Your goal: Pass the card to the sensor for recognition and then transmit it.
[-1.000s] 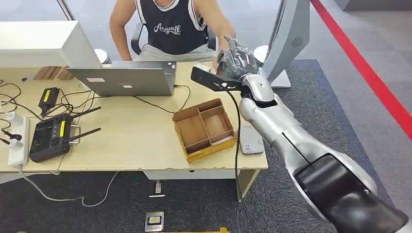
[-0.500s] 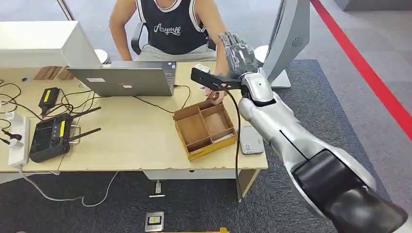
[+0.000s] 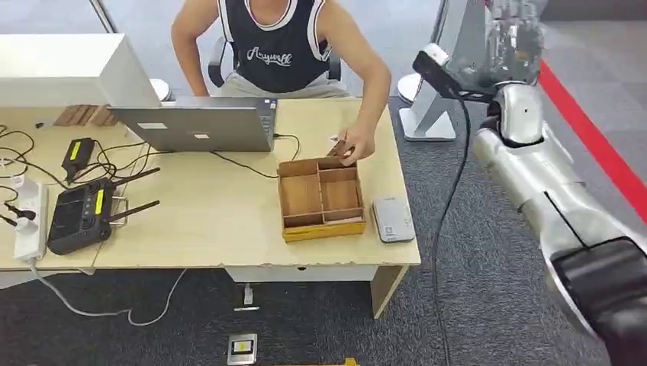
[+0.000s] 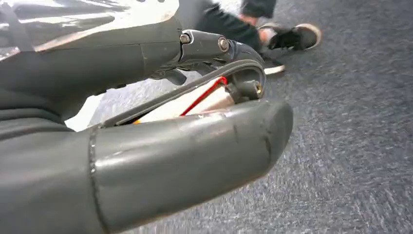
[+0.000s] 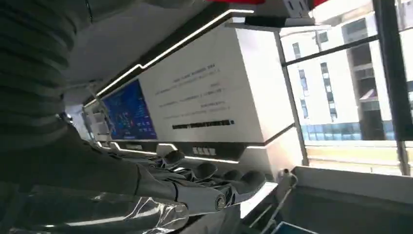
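My right hand [image 3: 517, 36] is raised off to the table's [image 3: 229, 221] side, fingers extended and empty, while the card [image 3: 340, 147] sits under the person's hand [image 3: 357, 145] at the wooden tray [image 3: 321, 197], so reaching in now risks collision; left hand [image 4: 146, 161] state unclear.

right robot hand [image 3: 516, 34] blurred, fingertips cut off by frame edge

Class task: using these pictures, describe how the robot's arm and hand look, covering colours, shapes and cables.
The right arm is smooth silver with a black band near the shoulder. A black cable hangs from its wrist camera. The right robot hand has dark and silvery fingers; the left robot hand shows a thick grey thumb.
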`<act>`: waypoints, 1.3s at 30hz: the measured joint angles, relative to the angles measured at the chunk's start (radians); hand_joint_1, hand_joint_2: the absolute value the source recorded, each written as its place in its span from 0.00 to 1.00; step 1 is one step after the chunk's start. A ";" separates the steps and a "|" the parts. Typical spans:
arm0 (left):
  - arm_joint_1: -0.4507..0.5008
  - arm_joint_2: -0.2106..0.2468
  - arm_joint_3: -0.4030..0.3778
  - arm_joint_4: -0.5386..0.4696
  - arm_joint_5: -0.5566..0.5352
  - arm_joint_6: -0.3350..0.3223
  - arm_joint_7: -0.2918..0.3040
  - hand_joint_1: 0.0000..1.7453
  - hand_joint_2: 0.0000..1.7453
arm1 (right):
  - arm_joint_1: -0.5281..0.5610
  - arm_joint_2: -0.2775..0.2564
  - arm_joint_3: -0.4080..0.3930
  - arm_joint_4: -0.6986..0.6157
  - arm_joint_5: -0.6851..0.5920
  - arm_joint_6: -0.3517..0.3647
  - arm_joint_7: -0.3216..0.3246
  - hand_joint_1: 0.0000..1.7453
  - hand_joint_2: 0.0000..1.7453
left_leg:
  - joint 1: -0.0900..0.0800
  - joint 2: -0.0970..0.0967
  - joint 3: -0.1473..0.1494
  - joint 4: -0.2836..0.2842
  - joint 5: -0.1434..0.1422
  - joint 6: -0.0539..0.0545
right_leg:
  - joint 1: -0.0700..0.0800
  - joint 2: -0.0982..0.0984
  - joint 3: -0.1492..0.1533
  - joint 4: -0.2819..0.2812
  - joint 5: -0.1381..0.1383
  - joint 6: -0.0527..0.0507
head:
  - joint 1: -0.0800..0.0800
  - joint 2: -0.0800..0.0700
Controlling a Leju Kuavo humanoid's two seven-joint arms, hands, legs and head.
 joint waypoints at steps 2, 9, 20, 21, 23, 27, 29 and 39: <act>0.005 -0.003 0.016 0.000 0.014 0.006 0.001 0.00 0.00 | 0.069 -0.079 -0.056 -0.036 -0.072 -0.047 0.021 0.00 1.00 | 0.001 -0.001 0.001 0.000 0.000 0.000 | 0.001 -0.001 0.002 -0.002 0.000 0.000 | 0.000 0.000; -0.006 -0.019 0.091 0.002 0.022 0.018 0.044 0.00 0.00 | 0.405 -0.213 -0.335 -0.052 -0.244 -0.119 -0.061 0.00 1.00 | 0.001 0.002 0.001 0.000 -0.005 0.002 | 0.001 0.002 0.004 -0.003 -0.001 0.001 | 0.002 0.000; -0.021 -0.044 0.174 0.002 0.011 0.018 0.062 0.00 0.00 | 0.623 -0.139 -0.629 0.165 -0.245 -0.120 -0.119 0.00 1.00 | 0.002 0.002 -0.001 -0.002 -0.004 0.001 | 0.002 0.002 0.002 -0.002 -0.002 0.000 | 0.003 0.000; -0.021 -0.046 0.180 0.001 0.011 0.018 0.062 0.00 0.00 | 0.632 -0.124 -0.651 0.190 -0.245 -0.120 -0.118 0.00 1.00 | 0.002 0.002 -0.001 -0.002 -0.004 0.001 | 0.002 0.002 0.003 -0.002 -0.002 0.000 | 0.002 0.000; -0.023 -0.048 0.190 0.001 0.011 0.018 0.058 0.00 0.00 | 0.652 -0.099 -0.685 0.226 -0.244 -0.120 -0.115 0.00 1.00 | 0.002 0.003 -0.001 -0.002 -0.004 0.001 | 0.002 0.002 0.002 -0.002 -0.002 0.000 | 0.002 0.000; -0.029 -0.055 0.208 0.001 0.012 0.018 0.040 0.00 0.00 | 0.678 -0.039 -0.738 0.296 -0.232 -0.120 -0.092 0.00 1.00 | 0.002 0.004 -0.001 -0.002 -0.004 0.001 | 0.001 0.002 0.002 -0.002 -0.002 0.000 | 0.002 0.000; -0.031 -0.057 0.218 0.001 0.011 0.018 0.031 0.00 0.00 | 0.686 -0.011 -0.760 0.328 -0.230 -0.120 -0.076 0.00 1.00 | 0.002 0.004 0.000 -0.002 -0.004 0.001 | 0.002 0.002 0.002 -0.002 -0.002 0.000 | 0.002 0.000; -0.035 -0.056 0.262 0.004 -0.012 0.018 -0.039 0.00 0.00 | 0.776 0.099 -0.835 0.433 -0.283 -0.116 -0.051 0.00 1.00 | 0.002 0.004 -0.001 -0.003 -0.004 0.001 | 0.002 0.002 0.002 -0.002 -0.003 -0.001 | 0.002 0.000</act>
